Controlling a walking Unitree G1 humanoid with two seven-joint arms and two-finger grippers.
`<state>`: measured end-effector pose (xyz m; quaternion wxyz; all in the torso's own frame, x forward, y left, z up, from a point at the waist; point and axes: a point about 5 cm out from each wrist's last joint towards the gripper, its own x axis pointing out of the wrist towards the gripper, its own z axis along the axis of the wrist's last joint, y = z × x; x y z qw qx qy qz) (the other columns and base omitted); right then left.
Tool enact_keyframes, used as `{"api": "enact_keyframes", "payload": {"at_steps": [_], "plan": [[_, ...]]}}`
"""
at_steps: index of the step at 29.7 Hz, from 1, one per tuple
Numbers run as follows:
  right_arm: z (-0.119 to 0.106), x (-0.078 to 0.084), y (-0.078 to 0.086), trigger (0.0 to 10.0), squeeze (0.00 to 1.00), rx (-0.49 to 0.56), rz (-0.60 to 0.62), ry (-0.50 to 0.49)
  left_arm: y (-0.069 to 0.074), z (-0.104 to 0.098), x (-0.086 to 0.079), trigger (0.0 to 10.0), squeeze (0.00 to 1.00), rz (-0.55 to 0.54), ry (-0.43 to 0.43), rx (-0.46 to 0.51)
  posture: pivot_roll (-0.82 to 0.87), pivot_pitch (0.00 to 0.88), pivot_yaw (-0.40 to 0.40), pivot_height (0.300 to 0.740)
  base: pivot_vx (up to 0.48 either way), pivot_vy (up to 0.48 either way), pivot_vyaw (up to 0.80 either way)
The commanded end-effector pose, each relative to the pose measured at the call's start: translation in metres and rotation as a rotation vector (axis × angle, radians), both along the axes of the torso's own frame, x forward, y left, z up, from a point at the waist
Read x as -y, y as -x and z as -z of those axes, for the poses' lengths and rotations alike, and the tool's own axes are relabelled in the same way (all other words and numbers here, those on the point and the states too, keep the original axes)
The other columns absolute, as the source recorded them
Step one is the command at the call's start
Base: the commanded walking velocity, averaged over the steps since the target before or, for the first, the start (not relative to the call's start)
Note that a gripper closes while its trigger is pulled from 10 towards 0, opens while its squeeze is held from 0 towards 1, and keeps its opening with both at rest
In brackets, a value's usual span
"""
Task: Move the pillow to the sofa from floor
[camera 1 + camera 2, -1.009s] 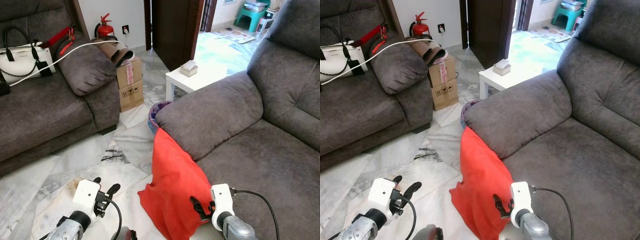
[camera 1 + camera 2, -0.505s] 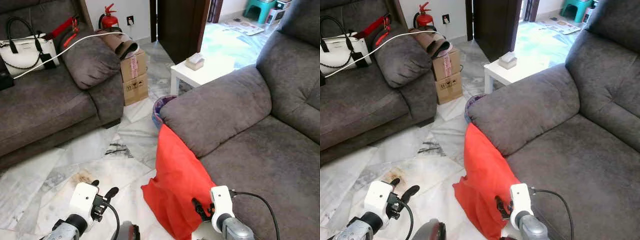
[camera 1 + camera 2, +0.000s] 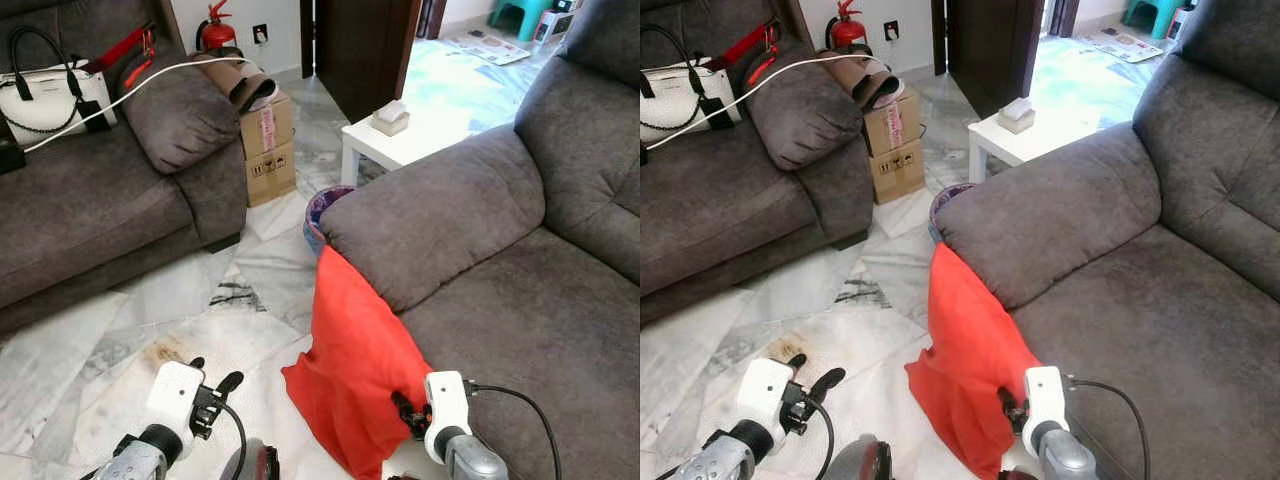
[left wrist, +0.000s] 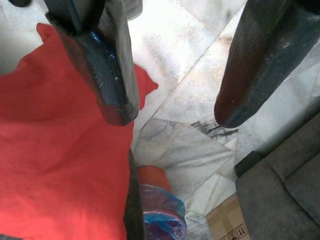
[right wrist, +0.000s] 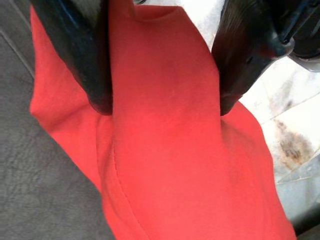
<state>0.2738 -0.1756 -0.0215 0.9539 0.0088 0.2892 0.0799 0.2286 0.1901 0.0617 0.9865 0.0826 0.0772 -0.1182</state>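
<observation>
A head camera looks down at a marble floor (image 3: 150, 320) between two grey sofas. At about five o'clock, nearest the camera, the right gripper (image 3: 408, 413) is pressed against the lower edge of a red pillow (image 3: 350, 360). In the right wrist view its two black fingers (image 5: 85, 55) are spread wide, and a fold of red fabric lies between them; the jaws are not yet closed on it. At about seven o'clock the left gripper (image 3: 215, 385) hangs over bare floor with its fingers parted, holding nothing; the pillow is seen well apart from it, toward three o'clock.

The pillow stands on the floor, leaning against the front of the right-hand sofa (image 3: 500, 290). Its long axis runs from the floor at six o'clock up toward twelve o'clock, with its top corner touching the sofa arm. The right arm is judged much the nearer, and the seat lies just beyond, toward two o'clock.

Farther off, a bin with a blue liner (image 3: 322, 208), a cardboard box (image 3: 266, 150) and a white side table (image 3: 400, 140) are seen.
</observation>
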Motion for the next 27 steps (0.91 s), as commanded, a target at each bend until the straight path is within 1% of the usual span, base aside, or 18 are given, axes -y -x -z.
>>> {"api": "enact_keyframes", "payload": {"at_steps": [1, 11, 13, 15, 19, 22, 27], "plan": [[0.006, 0.003, 0.007, 0.0, 0.0, -0.029, 0.021, -0.012, 0.002, 0.005, 0.001, 10.0, 0.0, -0.001, -0.003, -0.019, 0.16, 0.181, 0.012, 0.645, 0.0, 0.0, 0.0], [0.004, 0.008, 0.006, 0.0, 0.0, -0.03, 0.015, 0.014, -0.004, 0.006, 0.005, 10.0, 0.0, 0.001, 0.003, -0.014, 0.16, 0.166, 0.004, 0.645, 0.0, 0.0, 0.0], [0.005, 0.003, 0.005, 0.0, 0.0, -0.032, -0.023, 0.028, -0.007, 0.006, 0.005, 10.0, 0.0, 0.001, 0.004, -0.012, 0.15, 0.156, 0.004, 0.645, 0.0, 0.0, 0.0], [0.005, 0.001, 0.005, 0.0, 0.0, -0.032, -0.036, 0.032, -0.008, 0.006, 0.005, 10.0, 0.0, 0.002, 0.004, -0.012, 0.15, 0.156, 0.004, 0.645, 0.0, 0.0, 0.0], [0.004, -0.001, 0.004, 0.0, 0.0, -0.029, -0.04, 0.021, -0.01, 0.007, 0.006, 10.0, 0.0, 0.002, 0.005, -0.01, 0.14, 0.151, 0.004, 0.645, 0.0, 0.0, 0.0], [0.004, -0.004, 0.005, 0.0, 0.0, -0.022, -0.046, -0.024, -0.013, 0.008, 0.011, 10.0, 0.0, 0.013, 0.013, -0.008, 0.12, 0.136, 0.005, 0.645, 0.0, 0.0, 0.0], [0.004, -0.002, 0.006, 0.0, 0.0, -0.018, -0.046, -0.023, -0.017, 0.009, 0.014, 10.0, 0.0, 0.021, 0.016, -0.006, 0.1, 0.128, 0.006, 0.645, 0.0, 0.0, 0.0]]}}
